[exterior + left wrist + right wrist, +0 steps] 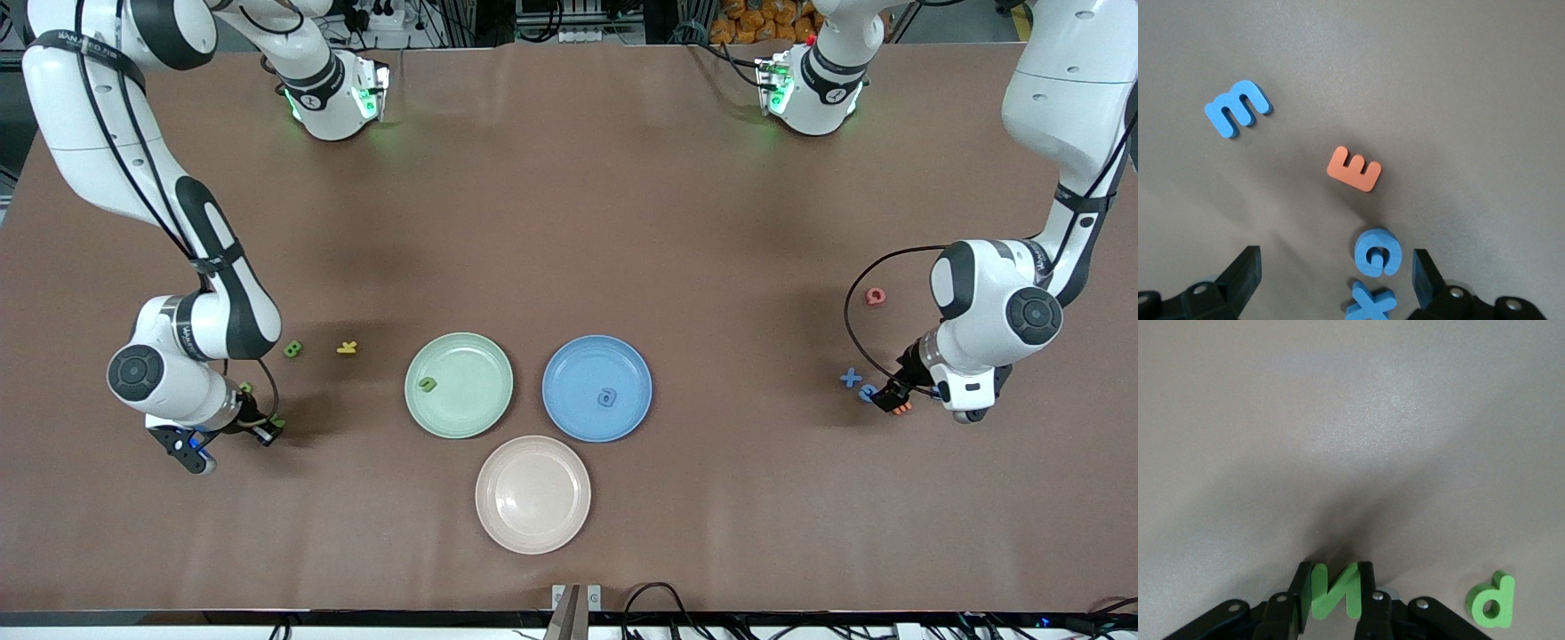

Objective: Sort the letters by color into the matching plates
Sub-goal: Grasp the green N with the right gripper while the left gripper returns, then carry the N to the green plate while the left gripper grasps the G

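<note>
My right gripper (269, 430) (1333, 577) is shut on a green letter N (1350, 590), low over the table near the right arm's end. A green d (1491, 603) (245, 388) lies beside it and a green B (292, 348) a little farther from the camera. My left gripper (889, 396) (1335, 277) is open, low over a blue G (1379, 251) (867, 392) and a blue x (1370, 303) (851, 378). A blue m (1237, 108) lies apart. The mint green plate (471, 418) holds one green letter (428, 384); the blue plate (569, 364) holds one blue letter (606, 397).
An orange E (1354, 169) lies just past the blue G, by the left gripper. A red letter (876, 296) lies farther from the camera. A yellow letter (347, 348) lies beside the green B. A beige-pink plate (533, 494) sits nearest the camera.
</note>
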Controlling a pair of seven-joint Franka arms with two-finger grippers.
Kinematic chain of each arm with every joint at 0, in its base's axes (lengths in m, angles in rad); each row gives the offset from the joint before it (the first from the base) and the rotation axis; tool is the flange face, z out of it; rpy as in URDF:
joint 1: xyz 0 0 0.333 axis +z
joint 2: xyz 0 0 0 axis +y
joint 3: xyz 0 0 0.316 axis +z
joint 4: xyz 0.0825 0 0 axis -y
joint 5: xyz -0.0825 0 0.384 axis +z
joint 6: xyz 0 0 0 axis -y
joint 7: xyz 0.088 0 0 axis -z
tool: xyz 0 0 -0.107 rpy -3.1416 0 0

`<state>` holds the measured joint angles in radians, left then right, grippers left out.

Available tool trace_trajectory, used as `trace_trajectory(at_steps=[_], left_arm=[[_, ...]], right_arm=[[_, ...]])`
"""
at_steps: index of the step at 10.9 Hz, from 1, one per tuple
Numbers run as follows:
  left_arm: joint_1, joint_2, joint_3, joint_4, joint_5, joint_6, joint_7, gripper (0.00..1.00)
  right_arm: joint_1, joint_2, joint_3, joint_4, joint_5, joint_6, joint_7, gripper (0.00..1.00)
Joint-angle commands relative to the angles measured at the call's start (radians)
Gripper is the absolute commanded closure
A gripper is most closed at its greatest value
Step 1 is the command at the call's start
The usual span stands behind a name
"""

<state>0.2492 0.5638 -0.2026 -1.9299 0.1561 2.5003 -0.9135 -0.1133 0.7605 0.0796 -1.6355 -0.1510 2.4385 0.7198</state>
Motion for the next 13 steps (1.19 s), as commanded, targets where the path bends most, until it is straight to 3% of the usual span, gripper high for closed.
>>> trace_trajectory(at_steps=[1, 4, 9, 13], left_arm=[[-0.033, 0.036, 0.008, 0.038, 0.060, 0.006, -0.117, 0.00], [-0.065, 0.087, 0.014, 0.077, 0.066, 0.003, -0.178, 0.00], [-0.065, 0.090, 0.025, 0.088, 0.138, -0.006, -0.258, 0.00], [-0.085, 0.114, 0.023, 0.106, 0.140, -0.006, -0.281, 0.00]], right_arm=[[-0.008, 0.016, 0.012, 0.019, -0.002, -0.006, 0.004, 1.00], [0.003, 0.007, 0.040, 0.048, -0.002, -0.019, 0.006, 1.00], [0.043, -0.019, 0.084, 0.048, -0.004, -0.027, 0.056, 1.00], [0.124, -0.045, 0.109, 0.054, -0.012, -0.062, 0.132, 1.00]])
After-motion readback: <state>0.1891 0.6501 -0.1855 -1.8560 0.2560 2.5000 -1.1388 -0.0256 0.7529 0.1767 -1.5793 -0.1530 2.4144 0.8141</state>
